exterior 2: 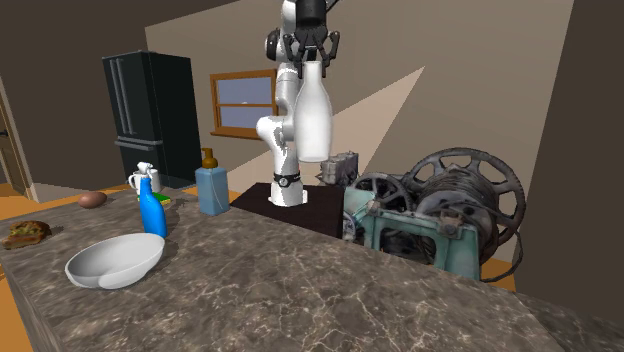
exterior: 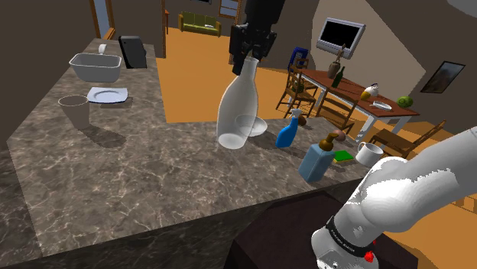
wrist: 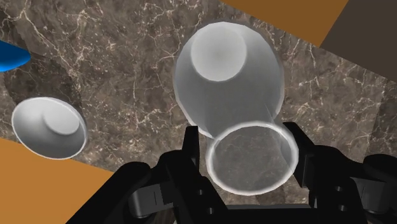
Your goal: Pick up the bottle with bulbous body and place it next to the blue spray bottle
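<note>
The gripper (exterior: 247, 59) is clamped on the neck of the bulbous bottle (exterior: 237, 111). Its 2 fingers (wrist: 191, 153) press either side just below the open round mouth, and the bottle hangs neck-up, lifted clear of the surface (exterior: 137, 168). The bottle is a pale, glassy white, narrow at the neck and swelling to a wide, rounded base. The surface is dark veined marble. On it a shallow white bowl (exterior 2: 115, 260), bare inside, sits near the blue spray bottle (exterior 2: 152, 205). Beyond them stands a blue soap dispenser (exterior 2: 211, 188) with a brown pump. The wrist view looks down the bottle onto the marble. The second exterior view adds a rusty cable reel (exterior 2: 440, 205), while the shoulder view adds a white tub (exterior: 97, 66) and a plate (exterior: 107, 95).
</note>
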